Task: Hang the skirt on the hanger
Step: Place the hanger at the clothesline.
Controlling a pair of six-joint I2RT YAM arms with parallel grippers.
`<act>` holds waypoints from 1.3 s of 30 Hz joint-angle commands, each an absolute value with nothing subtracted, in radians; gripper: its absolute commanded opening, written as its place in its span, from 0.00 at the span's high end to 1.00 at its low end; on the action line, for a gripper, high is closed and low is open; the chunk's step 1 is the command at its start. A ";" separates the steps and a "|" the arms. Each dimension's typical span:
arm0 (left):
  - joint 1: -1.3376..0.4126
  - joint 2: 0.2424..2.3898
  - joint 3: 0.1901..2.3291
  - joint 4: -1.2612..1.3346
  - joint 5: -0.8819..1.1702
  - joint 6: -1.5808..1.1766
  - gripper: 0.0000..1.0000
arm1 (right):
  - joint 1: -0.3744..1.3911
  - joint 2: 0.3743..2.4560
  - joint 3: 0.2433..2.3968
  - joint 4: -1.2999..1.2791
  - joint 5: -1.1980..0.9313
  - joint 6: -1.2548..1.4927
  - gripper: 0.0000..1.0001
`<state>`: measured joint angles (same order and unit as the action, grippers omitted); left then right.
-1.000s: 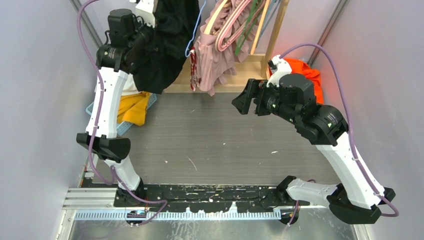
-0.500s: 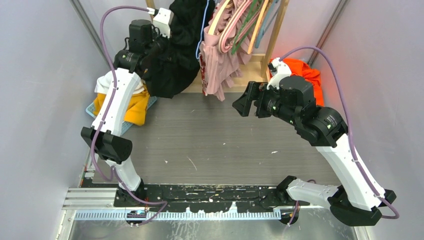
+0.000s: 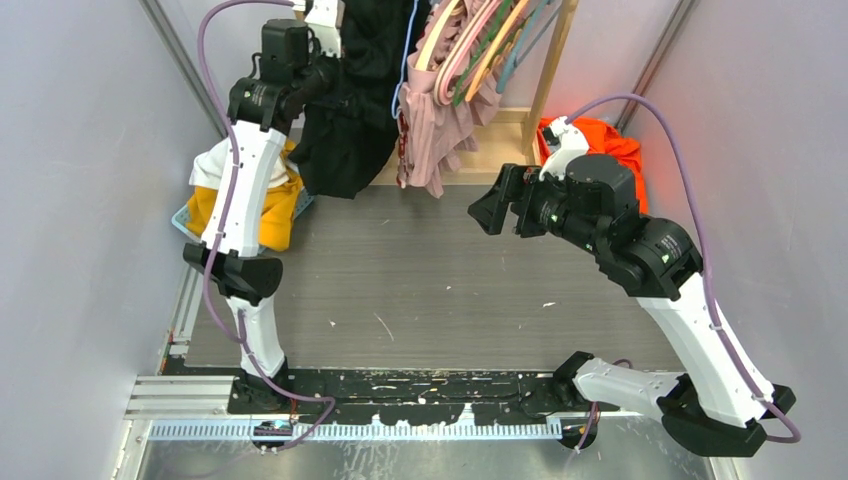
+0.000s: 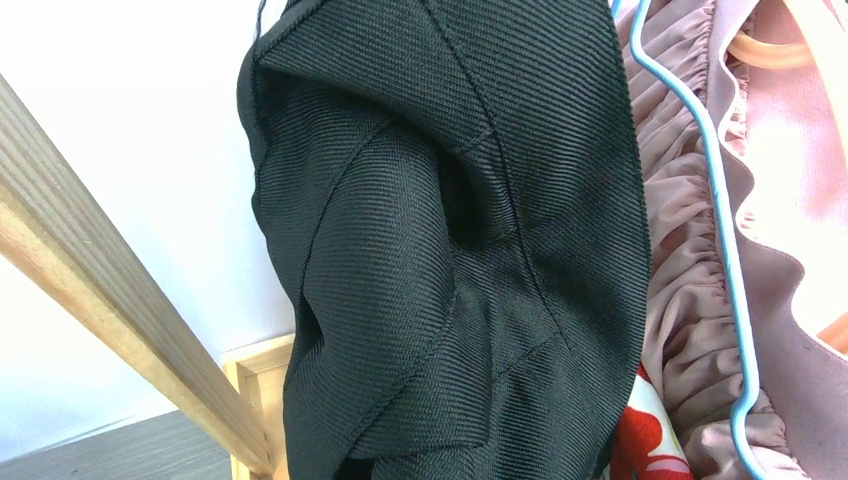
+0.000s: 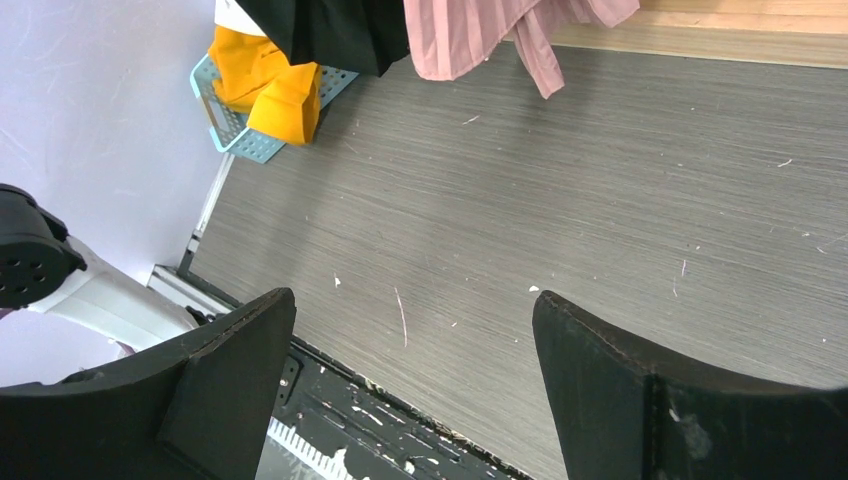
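The black skirt (image 3: 345,110) hangs at the back left of the wooden rack, next to a thin blue wire hanger (image 3: 408,50). My left gripper (image 3: 325,75) is raised high and buried in the skirt's upper part. Its fingers are hidden by the cloth, which moves with the arm. In the left wrist view the black skirt (image 4: 450,250) fills the middle of the frame, with the blue hanger (image 4: 722,240) along its right edge. My right gripper (image 3: 490,212) hovers open and empty over the table, and in the right wrist view it (image 5: 410,300) has only bare tabletop between its fingers.
A pink pleated skirt (image 3: 440,130) and several coloured hangers hang on the wooden rack (image 3: 545,80). A blue basket (image 5: 232,128) with yellow cloth (image 3: 270,215) sits at the left. Orange cloth (image 3: 610,145) lies behind the right arm. Grey walls close in both sides.
My left arm has swung right and slightly down toward the rack, carrying the black skirt beside the blue hanger. The right arm has barely shifted.
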<state>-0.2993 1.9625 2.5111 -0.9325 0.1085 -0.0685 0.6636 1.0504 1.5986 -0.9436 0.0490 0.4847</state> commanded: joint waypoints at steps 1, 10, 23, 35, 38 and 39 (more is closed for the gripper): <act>-0.304 2.002 2.585 -0.944 0.062 -0.109 0.96 | 0.658 1.024 1.605 -0.913 0.037 0.475 0.07; -0.333 1.979 2.487 -0.981 0.031 -0.063 0.97 | 0.655 1.013 1.596 -0.915 0.037 0.476 0.07; -0.332 1.757 2.211 -0.843 0.021 -0.071 0.15 | 0.654 1.011 1.561 -0.890 0.037 0.481 0.07; -0.333 1.423 1.882 -0.757 0.067 -0.134 0.01 | 0.649 1.017 1.437 -0.778 0.058 0.451 0.01; -0.333 1.289 1.743 -0.721 0.058 -0.160 0.00 | 0.649 1.038 1.405 -0.728 0.031 0.444 0.00; -0.333 1.216 1.690 -0.711 0.035 -0.170 0.00 | 0.649 1.054 1.400 -0.712 0.024 0.441 0.00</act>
